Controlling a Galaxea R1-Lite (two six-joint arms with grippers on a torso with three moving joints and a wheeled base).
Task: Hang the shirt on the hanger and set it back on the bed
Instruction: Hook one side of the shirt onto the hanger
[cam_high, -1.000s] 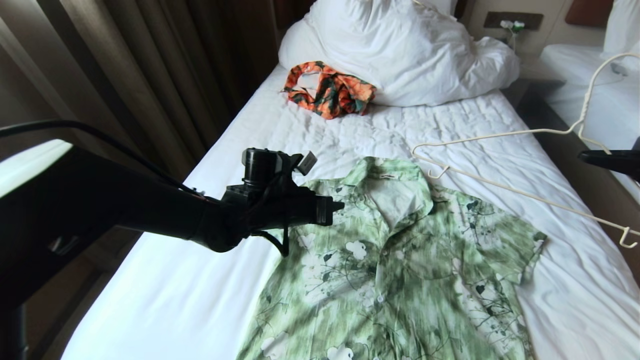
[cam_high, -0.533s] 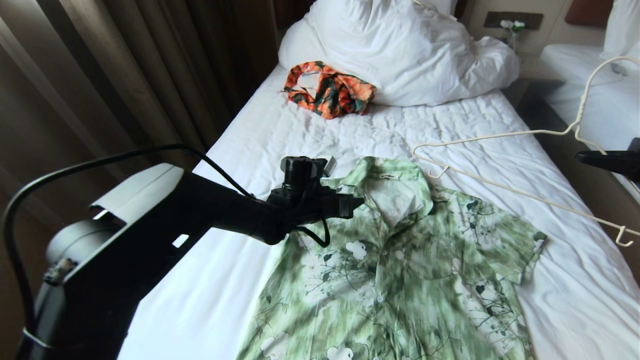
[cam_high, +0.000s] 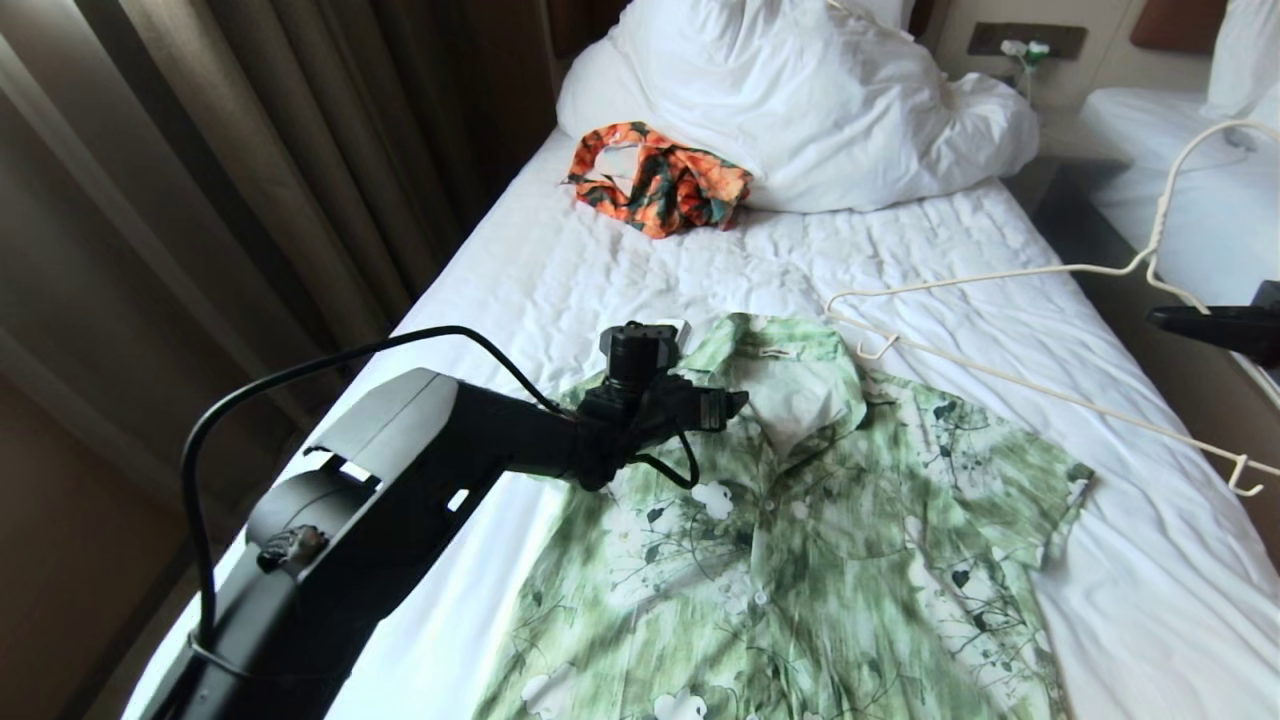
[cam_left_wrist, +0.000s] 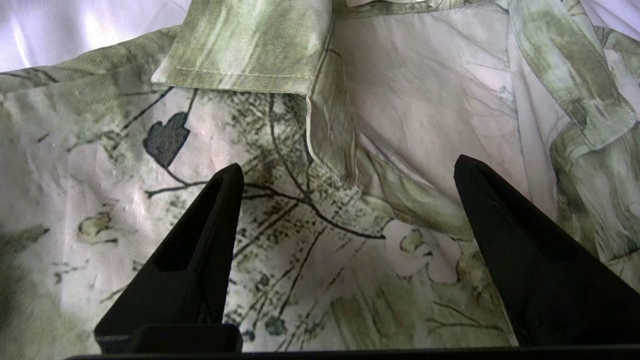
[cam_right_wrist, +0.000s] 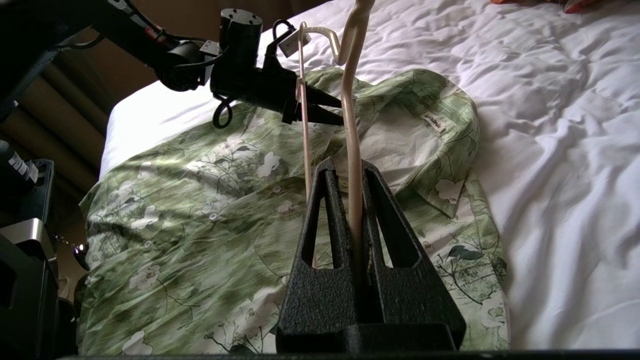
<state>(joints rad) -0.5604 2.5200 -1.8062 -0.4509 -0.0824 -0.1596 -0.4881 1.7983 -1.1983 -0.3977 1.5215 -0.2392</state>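
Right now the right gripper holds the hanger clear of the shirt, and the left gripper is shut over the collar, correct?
Not quite: the left gripper is open, its fingers spread above the shirt by the collar, as the left wrist view shows. The right gripper does hold the hanger.

Shirt (cam_high: 800, 520), centre-low of head view: pale & dark green washes w/ white flowers, thin dark branch lines, dark heart-shaped leaves; collar lining paler, near white. Hanger (cam_high: 1000, 275), right of frame: cream wire. Bed (cam_high: 560, 270): white wrinkled sheet; duvet (cam_high: 800, 100), top centre, also white. Crumpled garment (cam_high: 660, 185), upper centre: orange w/ dark green leaf print. Curtain (cam_high: 250, 150), upper left: brown, vertical folds. Left gripper (cam_left_wrist: 345, 172) & right gripper (cam_right_wrist: 352, 170): matt black. Headboard (cam_high: 1175, 20), top right corner: brown.
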